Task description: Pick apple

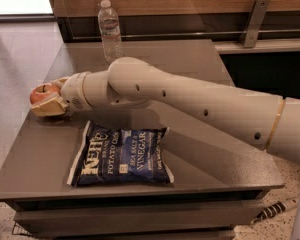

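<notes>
Apple (41, 92) seemingly gripped in tool (47, 98), far left.

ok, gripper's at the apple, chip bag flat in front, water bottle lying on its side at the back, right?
No: camera view shows the water bottle standing upright at the back. The rest holds: gripper at the apple, chip bag flat in front.

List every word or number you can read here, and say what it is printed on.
"SEA SALT & VINEGAR": chip bag.
"POTATO": chip bag.
"BRAND": chip bag; the large name beside it is unclear.
Bottle label: too small to read.
Gripper, at the apple by the table left edge: no text.
</notes>
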